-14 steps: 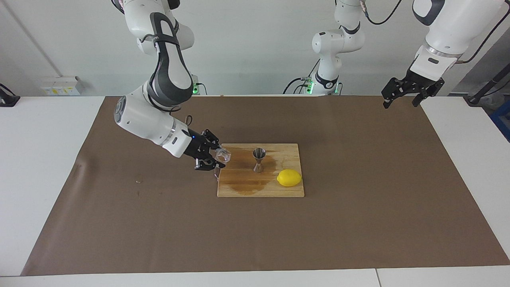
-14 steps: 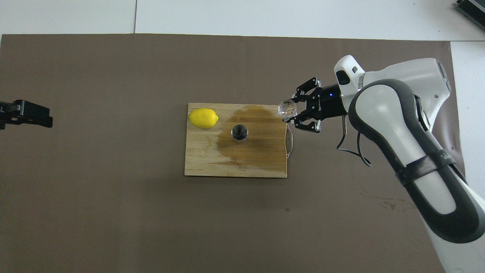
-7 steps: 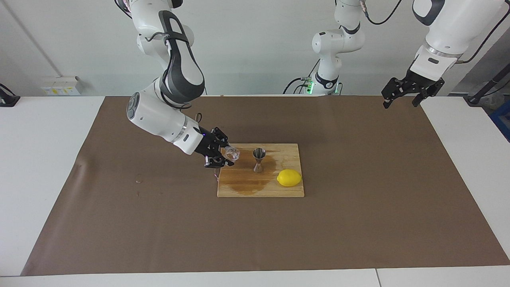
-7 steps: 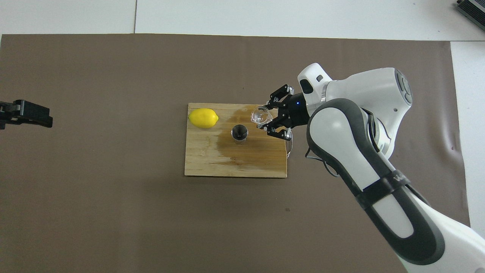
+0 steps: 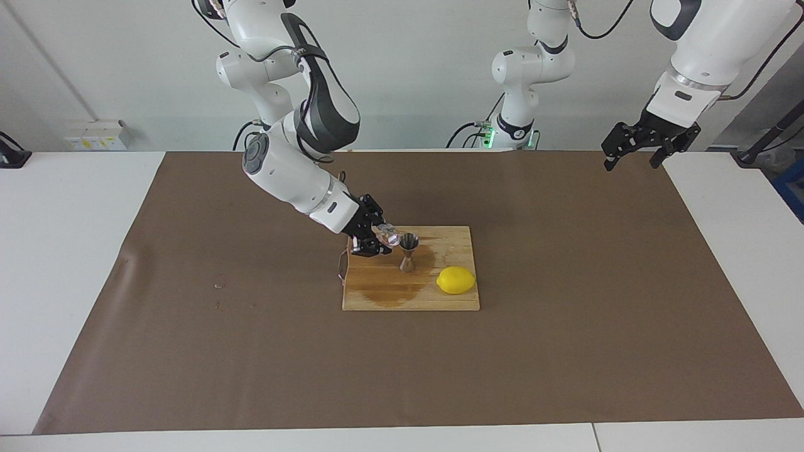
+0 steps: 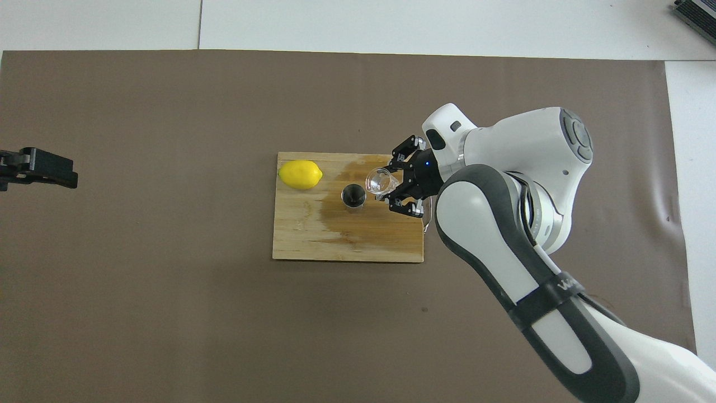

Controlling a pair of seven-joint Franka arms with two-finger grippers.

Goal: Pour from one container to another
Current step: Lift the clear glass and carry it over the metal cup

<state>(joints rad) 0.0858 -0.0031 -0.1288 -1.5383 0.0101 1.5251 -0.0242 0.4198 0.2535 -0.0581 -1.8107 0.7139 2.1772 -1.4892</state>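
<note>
The wet board (image 5: 411, 295) carries the jigger (image 5: 408, 251). My right claw (image 5: 377, 242) grips the tilted glass (image 5: 389, 236) beside its narrow mouth, so misalignment risks spillage or toppling. My left claw (image 5: 634, 147) waits open.

arms: glossy white shells, grey-black panels | grippers: black (linked fingers) | cables: black | bases: green lights

No lettering anywhere here can be read.

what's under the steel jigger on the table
The jigger stands upright on a wooden cutting board, inside a dark wet-looking stain. The patch of board beneath its base is hidden.
</note>
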